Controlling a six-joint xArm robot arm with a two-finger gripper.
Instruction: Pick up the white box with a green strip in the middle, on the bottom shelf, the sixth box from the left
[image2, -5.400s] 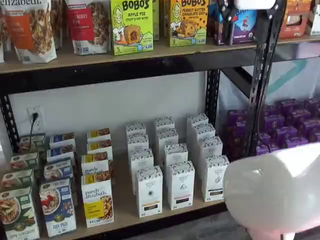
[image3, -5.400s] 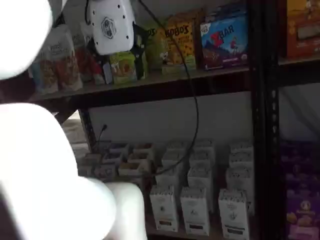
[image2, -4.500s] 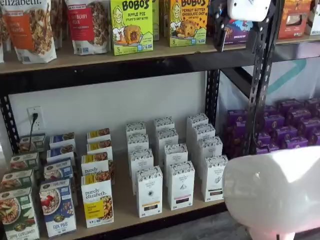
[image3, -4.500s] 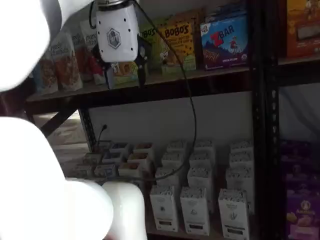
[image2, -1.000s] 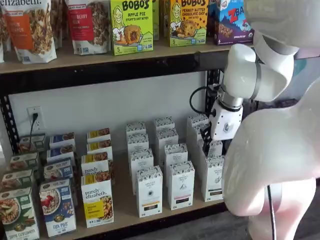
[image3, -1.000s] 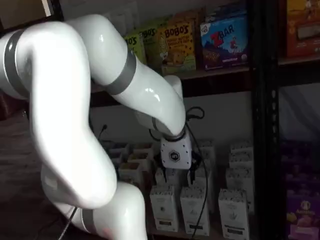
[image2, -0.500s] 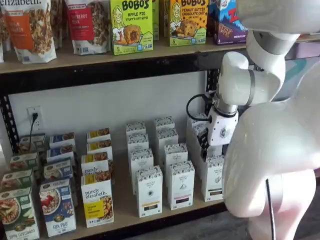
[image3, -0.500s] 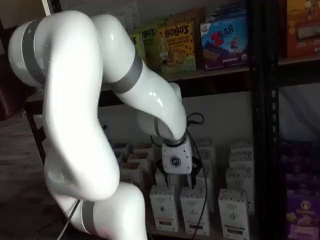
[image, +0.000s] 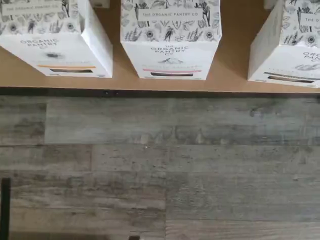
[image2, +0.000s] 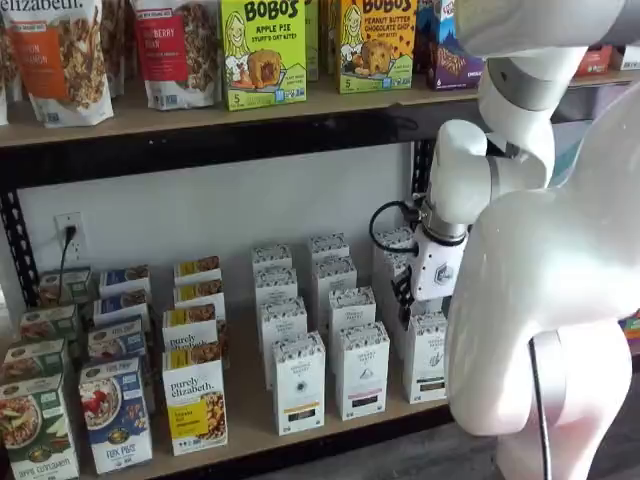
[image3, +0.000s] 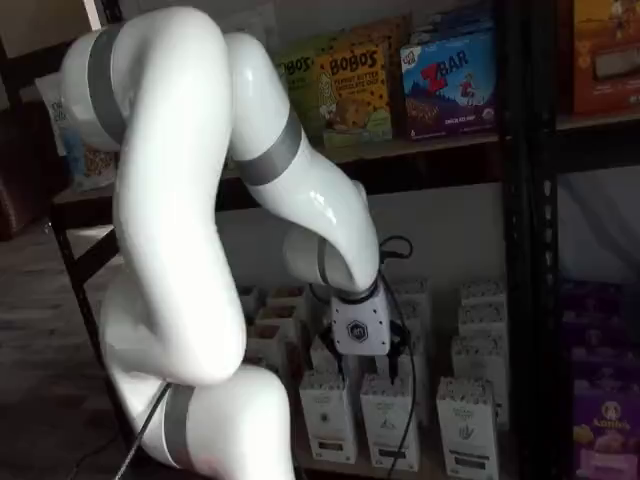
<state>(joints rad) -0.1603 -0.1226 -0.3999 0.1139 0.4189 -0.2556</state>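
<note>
The white box (image2: 428, 357) stands at the front of the rightmost white column on the bottom shelf (image2: 250, 420). It also shows in a shelf view (image3: 467, 425). In the wrist view it is the box with the dark-greenish strip (image: 292, 55), cut by the frame's edge. My gripper (image3: 362, 362) hangs over the white boxes with its fingers apart and nothing in them. In a shelf view (image2: 404, 292) its white body stands before that column's rear boxes, above and behind the front box.
Two more white columns stand beside it, with front boxes bearing an orange strip (image: 65, 45) and a pink strip (image: 170, 47). Purely elizabeth boxes (image2: 195, 400) and cereal boxes are further left. A black upright (image3: 520, 250) and purple boxes (image3: 600, 420) stand to the right. Grey plank floor (image: 160, 165) lies before the shelf.
The gripper has come down from the top shelf's height to just above the white boxes. In the last second it sank a little more.
</note>
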